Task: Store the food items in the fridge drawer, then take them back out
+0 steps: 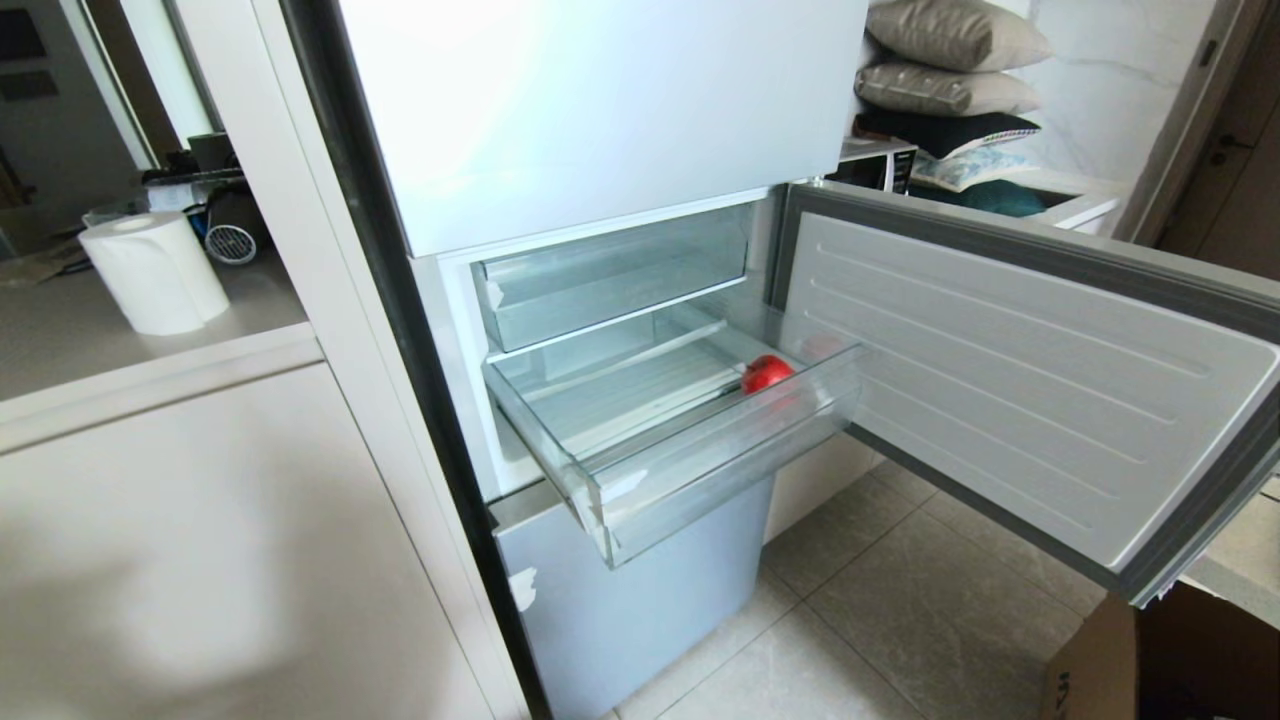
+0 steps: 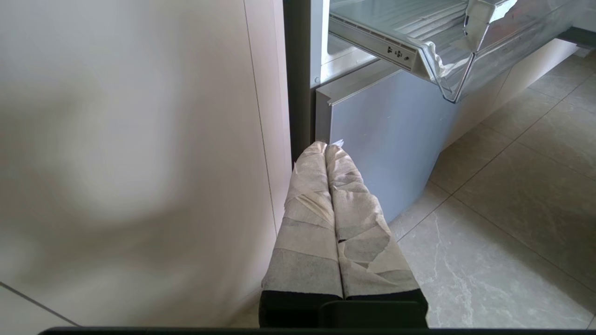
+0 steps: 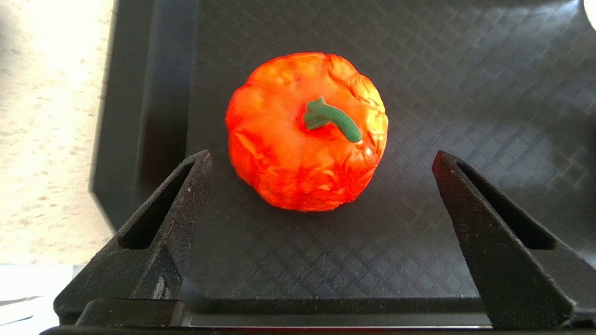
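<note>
Over the black tray (image 3: 153,116): right gripper (image 3: 321,158) spread wide, orange-red fruit (image 3: 307,130) near the tray's left edge | red fruit (image 1: 767,373) in fridge drawer (image 1: 700,470), right side | left gripper (image 2: 331,153) pressed together, parked | advice: straddle the fruit evenly before closing.

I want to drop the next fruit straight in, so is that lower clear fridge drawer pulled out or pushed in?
Pulled out. The fridge drawer juts well past the fridge front, its top open, with the red fruit lying inside near its right end.
</note>
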